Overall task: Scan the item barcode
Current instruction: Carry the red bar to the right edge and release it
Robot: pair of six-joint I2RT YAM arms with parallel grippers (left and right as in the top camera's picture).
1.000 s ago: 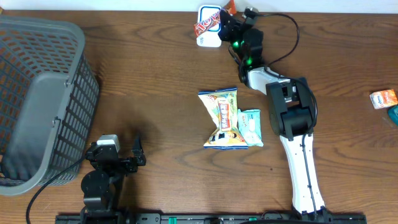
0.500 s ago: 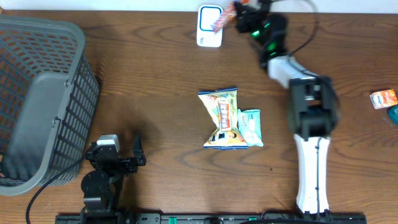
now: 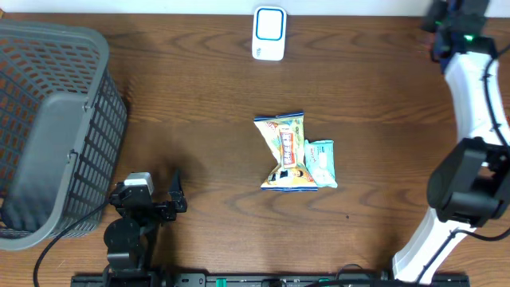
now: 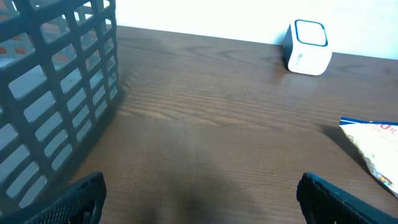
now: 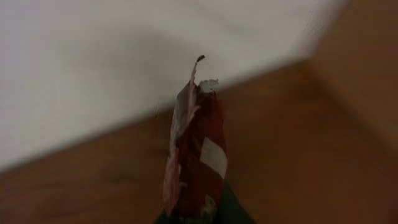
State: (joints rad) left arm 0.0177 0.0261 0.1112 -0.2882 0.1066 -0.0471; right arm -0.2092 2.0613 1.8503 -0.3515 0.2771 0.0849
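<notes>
One red packet (image 5: 196, 162) clamped in the right jaws, at the far right back corner of the counter (image 3: 199, 88), well apart from the scanner (image 3: 269, 33).
Basket (image 3: 48, 119) fills the left edge; right arm (image 3: 478, 88) hugs the right edge; bare wood between. Yellow packet (image 3: 283, 151) and pale green packet (image 3: 321, 163), touching, lie mid-counter, off the back strip. Left jaws apart, near the front edge. Judged: scan step done; next calls for setting the packet down at the right, no more turning of the barcode to the scanner. Which face carries it, cannot tell.

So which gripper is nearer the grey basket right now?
Left. The left gripper sits beside the lower right corner of the basket in the overhead view; the right gripper, holding a red packet, is at the table far right corner, well away.
</notes>
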